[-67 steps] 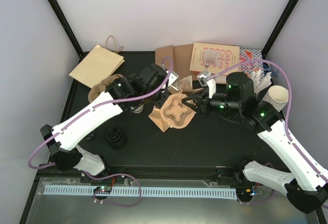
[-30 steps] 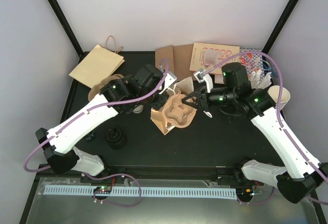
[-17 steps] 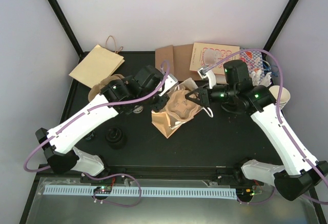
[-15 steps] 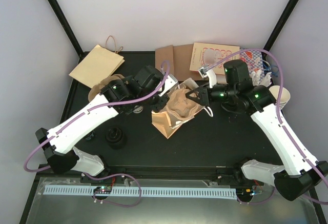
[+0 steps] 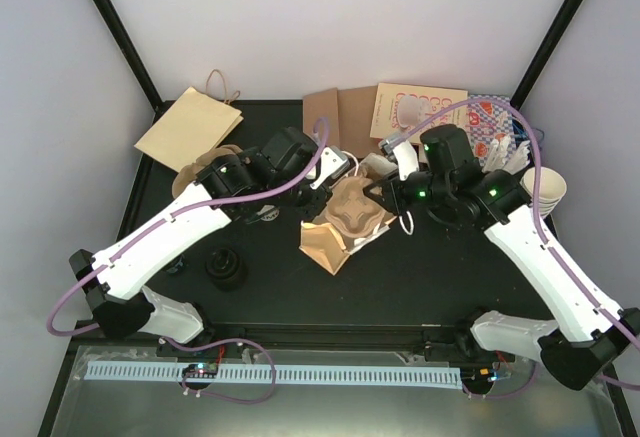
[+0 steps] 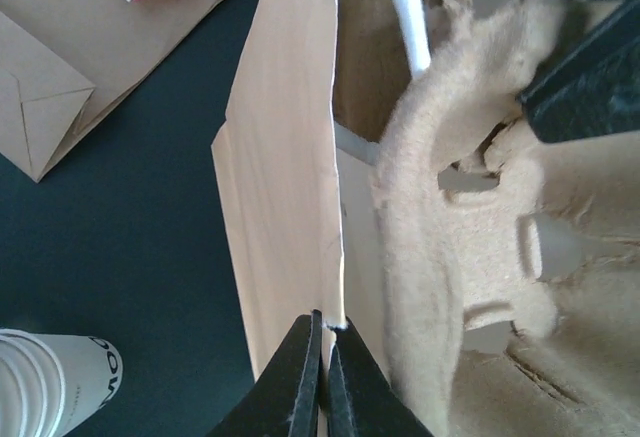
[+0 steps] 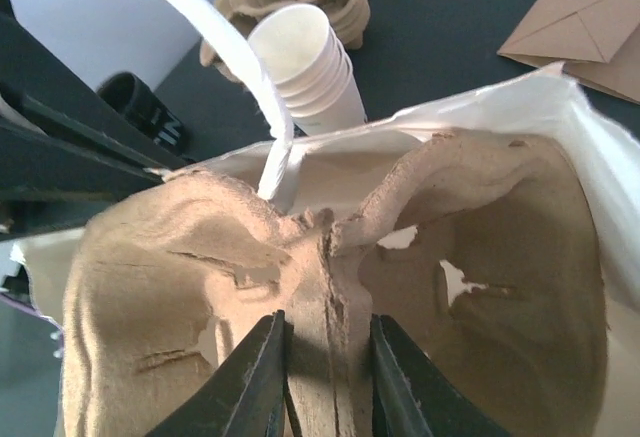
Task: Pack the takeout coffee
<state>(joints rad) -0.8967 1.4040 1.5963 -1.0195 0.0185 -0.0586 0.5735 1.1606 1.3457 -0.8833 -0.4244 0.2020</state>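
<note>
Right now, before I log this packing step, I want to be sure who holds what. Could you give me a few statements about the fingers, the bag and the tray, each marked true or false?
1. The left fingers are shut on the edge of the paper bag. True.
2. The right fingers hold a white cup. False: they clamp the middle ridge of the pulp tray.
3. The pulp tray sits partly inside the open mouth of the paper bag. True.
4. A lidded cup stands in one of the tray's pockets. False: no cup shows in the tray.
5. The stack of white cups is in the bag. False: it stands outside, beyond the bag's rim.
</note>
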